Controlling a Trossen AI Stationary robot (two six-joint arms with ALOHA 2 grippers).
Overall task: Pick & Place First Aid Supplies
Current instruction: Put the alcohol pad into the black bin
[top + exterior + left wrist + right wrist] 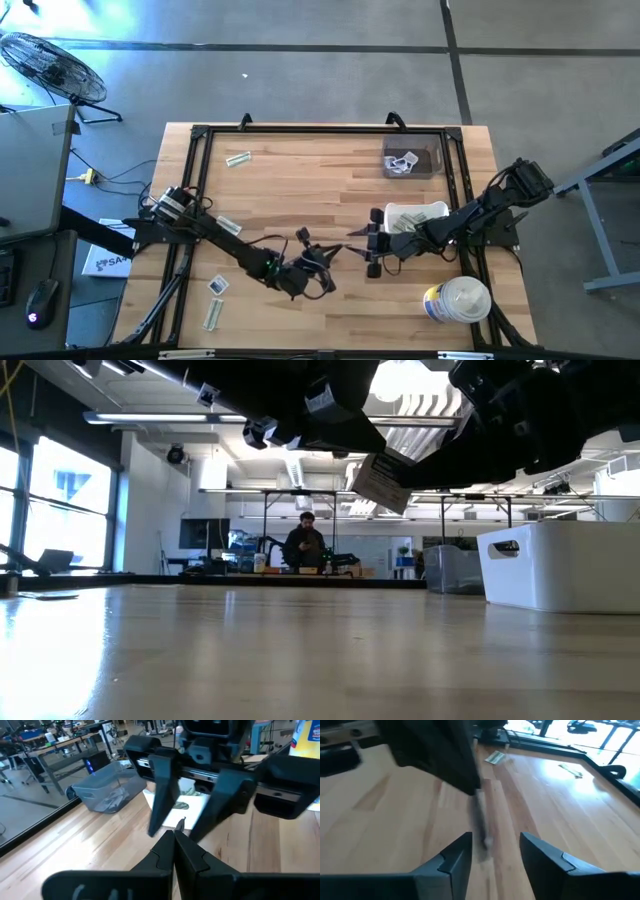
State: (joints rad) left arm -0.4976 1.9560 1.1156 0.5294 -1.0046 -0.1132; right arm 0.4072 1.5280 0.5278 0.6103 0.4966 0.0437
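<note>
Two claws meet above the middle of the counter (300,190), both lifted off the wood. The left claw (330,262) is pinched shut on a flat pale packet (481,822), which hangs edge-on from its tips; in the low view the same packet (380,480) shows as a tilted white square with print, well above the surface. The right claw (362,243) faces it with its fingers (162,795) partly open, one on each side of the packet, not touching it as far as can be seen.

Just right of the claws a white bin (430,212) holds a few packets. At the far right corner a clear grey bin (425,165) holds more sachets. Loose strip wrappers lie on the wood at the far left (238,158) and near left (213,315), beside a small square sachet (218,286). A white round tub (458,302) stands near right.
</note>
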